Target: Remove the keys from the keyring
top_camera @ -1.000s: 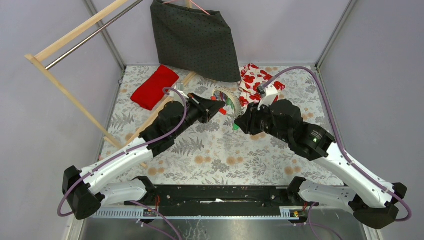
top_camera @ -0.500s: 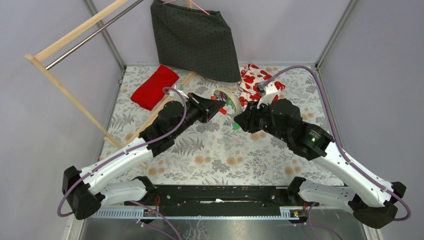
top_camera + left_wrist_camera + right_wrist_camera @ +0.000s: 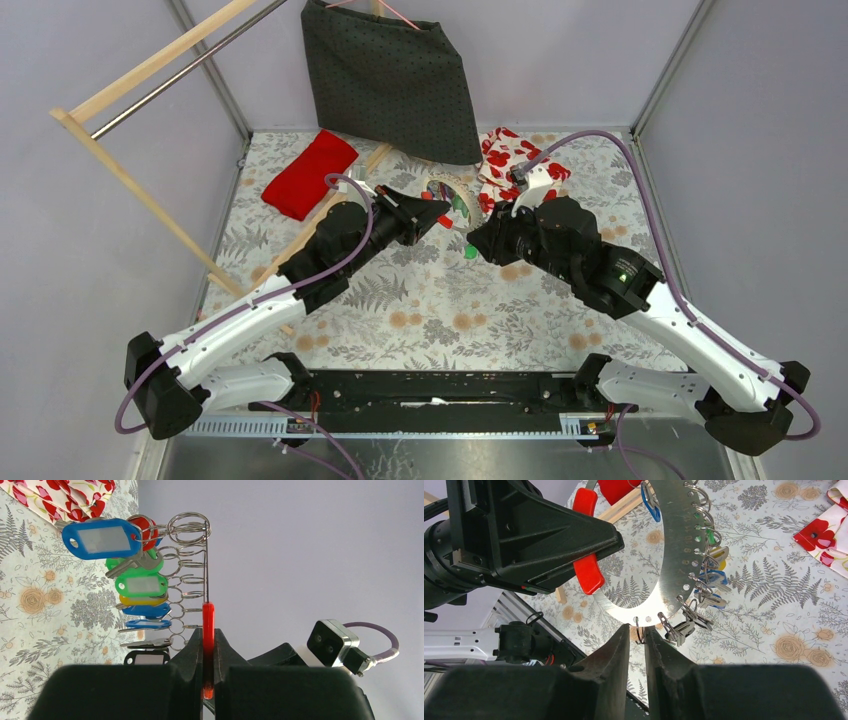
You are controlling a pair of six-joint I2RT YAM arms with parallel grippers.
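Shifted slightly left: right end effector (image 3: pixel 637 632), part open around split ring (image 3: pixel 638 629). Left end effector (image 3: pixel 208 632) clamping keyring (image 3: pixel 679 555); keys (image 3: pixel 142 585) overlapping, partly hidden.

I am working over a table (image 3: pixel 440 300) covered in a grey floral print. A folded red cloth (image 3: pixel 310 173) is lying at upper left, and a poppy-print cloth (image 3: pixel 500 155) is lying just right of upper centre.

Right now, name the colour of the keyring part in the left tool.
The keyring part is red; best in the left wrist view.
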